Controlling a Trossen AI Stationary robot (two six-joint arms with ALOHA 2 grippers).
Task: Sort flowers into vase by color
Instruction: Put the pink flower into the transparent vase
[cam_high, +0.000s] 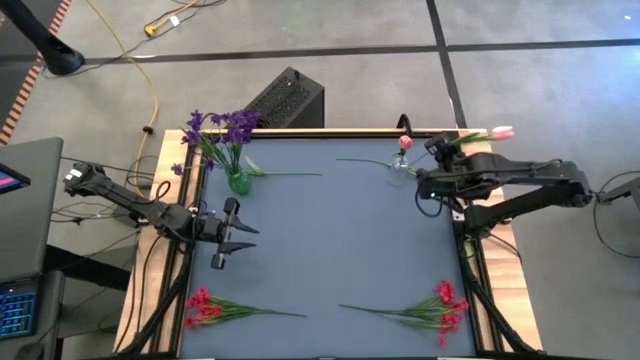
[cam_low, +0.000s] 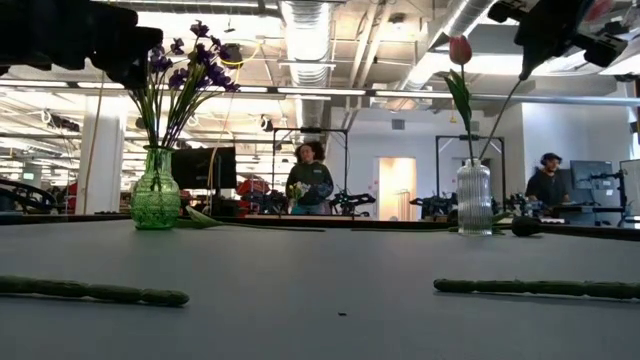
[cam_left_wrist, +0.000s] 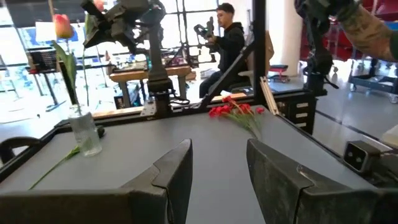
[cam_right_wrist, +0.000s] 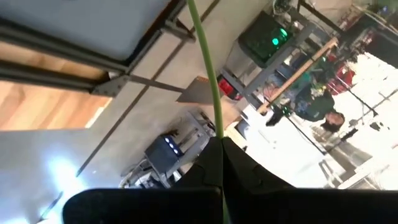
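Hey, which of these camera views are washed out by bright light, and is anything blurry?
Low view: bright ceiling lights blow out the background behind the green vase, and the nearest stems are soft. Left wrist view: glare from the windows behind the pink tulip. Right wrist view: the green stem looks smeared, with a bright patch on the floor. High view: evenly lit.

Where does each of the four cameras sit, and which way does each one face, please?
High view: overhead, looking straight down on the dark blue table; both arms show, left gripper open.
Low view: at tabletop height, facing the room; green glass vase of purple flowers and clear ribbed glass vase.
Left wrist view: behind its own dark fingers, facing across the table.
Right wrist view: behind the right gripper, shut on a pink tulip's green stem, facing the floor.
Shared: the clear vase also shows in the left wrist view.
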